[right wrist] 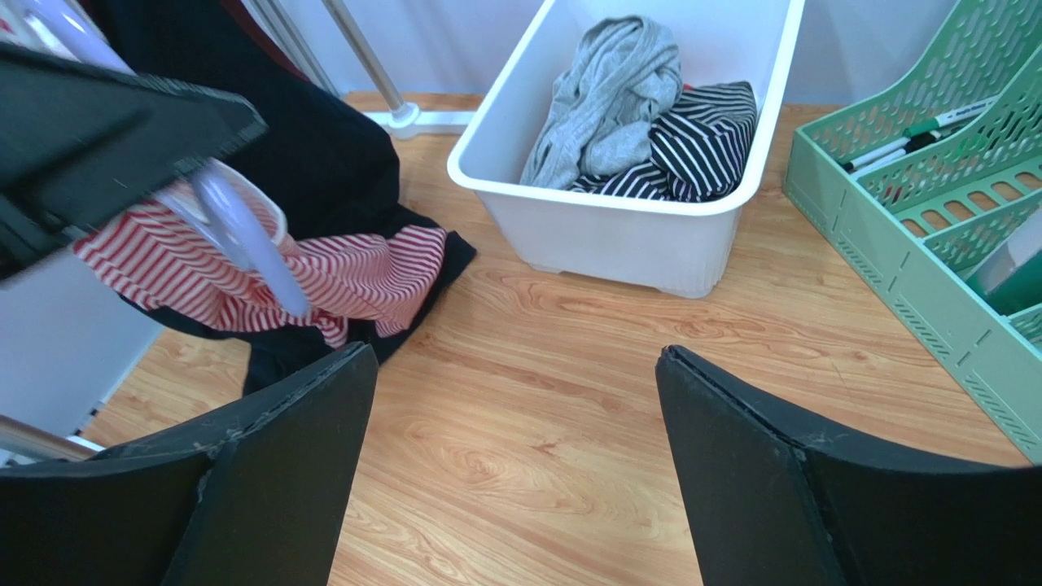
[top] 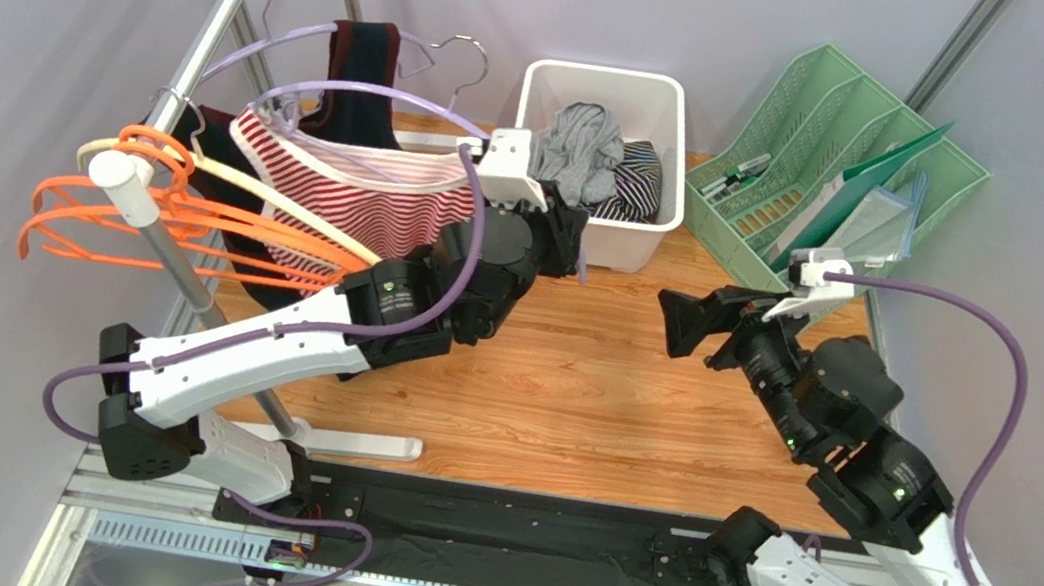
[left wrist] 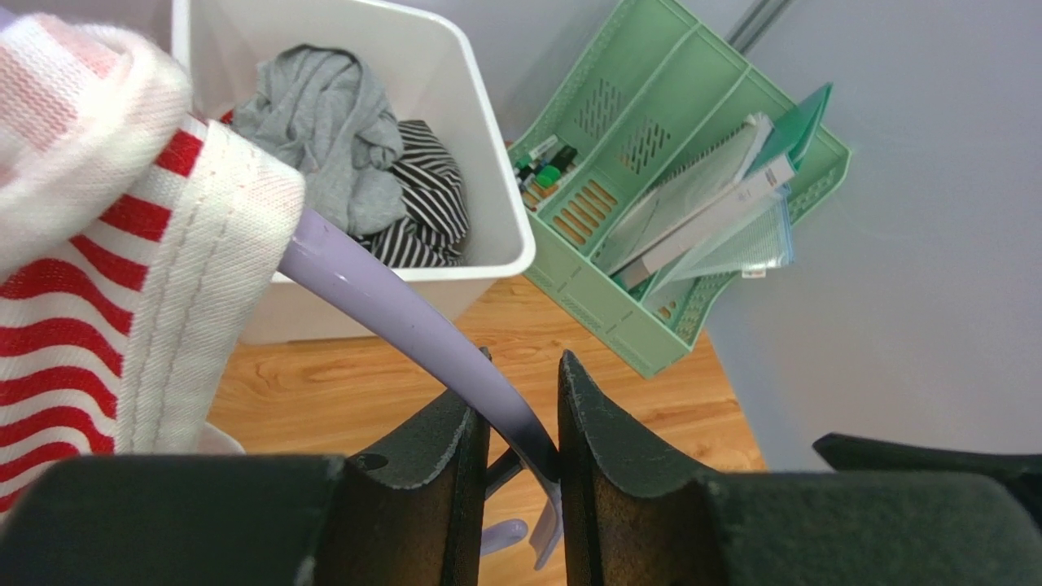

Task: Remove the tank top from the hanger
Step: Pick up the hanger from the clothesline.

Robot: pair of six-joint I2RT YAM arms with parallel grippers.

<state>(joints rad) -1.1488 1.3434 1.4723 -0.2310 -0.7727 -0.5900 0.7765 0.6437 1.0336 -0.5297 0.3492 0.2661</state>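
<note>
The left gripper (left wrist: 520, 379) is clamping the lavender hanger (left wrist: 404, 324), whose arm is running up-left from its jaws into the red-striped tank top (left wrist: 86, 281) just beyond, while the open right gripper (right wrist: 511, 360) is facing it from farther off.

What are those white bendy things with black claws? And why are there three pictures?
They are a robot's left arm and right arm. One picture looks down from above; the other two come from a camera on each wrist. The left pincer squeezes a purple hanger with a red-striped tank top on it. The right pincer is open and holds nothing. On the wooden table stand a white bin of clothes and a green tray.
</note>
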